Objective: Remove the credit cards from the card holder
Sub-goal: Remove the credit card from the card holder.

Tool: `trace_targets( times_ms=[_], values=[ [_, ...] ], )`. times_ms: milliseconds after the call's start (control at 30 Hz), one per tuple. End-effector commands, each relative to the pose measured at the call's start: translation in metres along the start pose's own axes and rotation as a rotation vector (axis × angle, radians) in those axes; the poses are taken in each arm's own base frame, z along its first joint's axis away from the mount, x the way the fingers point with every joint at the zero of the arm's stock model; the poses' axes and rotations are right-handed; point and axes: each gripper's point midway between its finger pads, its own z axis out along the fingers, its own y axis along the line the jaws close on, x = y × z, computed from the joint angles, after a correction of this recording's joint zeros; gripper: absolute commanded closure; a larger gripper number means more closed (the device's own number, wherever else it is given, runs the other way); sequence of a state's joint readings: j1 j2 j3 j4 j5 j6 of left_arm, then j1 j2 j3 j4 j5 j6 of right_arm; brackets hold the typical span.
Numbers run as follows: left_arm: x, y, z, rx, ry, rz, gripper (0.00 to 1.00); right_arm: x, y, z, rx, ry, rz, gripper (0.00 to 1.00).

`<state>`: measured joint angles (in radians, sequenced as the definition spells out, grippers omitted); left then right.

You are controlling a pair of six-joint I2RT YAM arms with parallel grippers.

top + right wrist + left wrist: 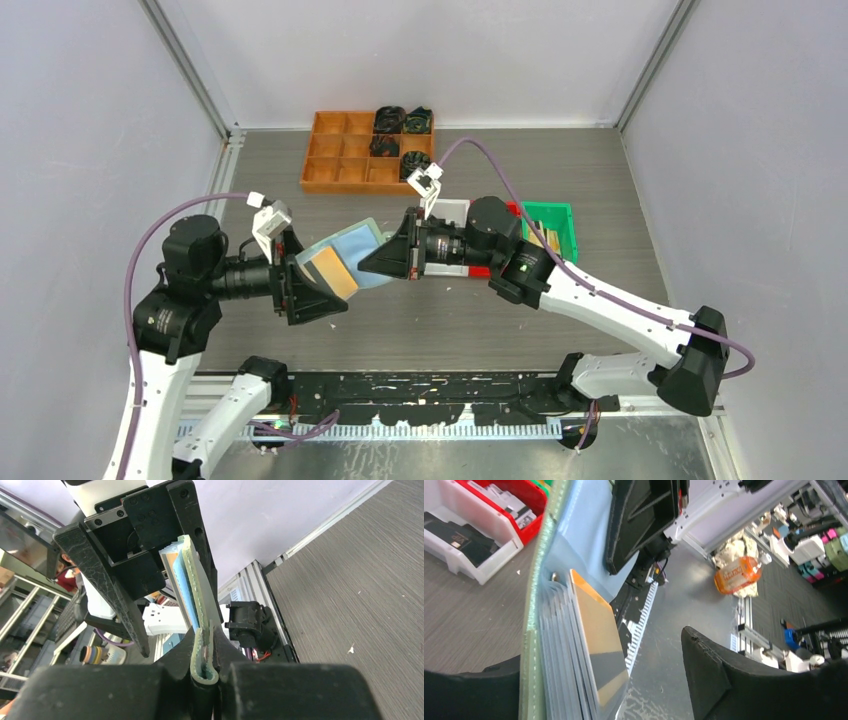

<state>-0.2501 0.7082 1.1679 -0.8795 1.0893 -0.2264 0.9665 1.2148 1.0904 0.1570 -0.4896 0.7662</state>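
Note:
The pale sage-green card holder [352, 243] hangs open in the air between both grippers. My right gripper [398, 257] is shut on its folded green edge [204, 667]. An orange credit card lies in front, with the holder's clear plastic sleeves behind it. My left gripper [308, 285] is open around the card and sleeves. In the left wrist view the holder's green edge [530, 670] and the sleeves lie against the left finger. The right finger [724, 680] stands well apart from the orange card.
An orange tray [340, 160] with black coiled items [400, 120] stands at the back. A green bin [555, 225] and a white bin [455, 210] sit behind the right arm. The white bin [469, 555] and a red bin [519, 495] show in the left wrist view.

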Motion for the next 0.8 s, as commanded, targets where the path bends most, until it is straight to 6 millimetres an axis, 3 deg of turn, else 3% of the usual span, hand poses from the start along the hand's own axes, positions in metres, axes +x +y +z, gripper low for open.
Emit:
trace_targets(
  times_ms=[0,233,767],
  values=[
    [-0.028,-0.001,0.001,-0.019,-0.110,0.044,0.30,-0.057,0.047,-0.014,-0.139,-0.255,-0.049,0.99],
    [-0.039,0.000,0.001,-0.035,-0.189,0.067,0.37,-0.065,0.046,-0.026,-0.171,-0.378,0.002,0.99],
    [-0.069,0.005,0.000,-0.071,-0.311,0.070,0.53,-0.065,0.048,-0.038,-0.210,-0.455,0.036,0.99]
  ],
)
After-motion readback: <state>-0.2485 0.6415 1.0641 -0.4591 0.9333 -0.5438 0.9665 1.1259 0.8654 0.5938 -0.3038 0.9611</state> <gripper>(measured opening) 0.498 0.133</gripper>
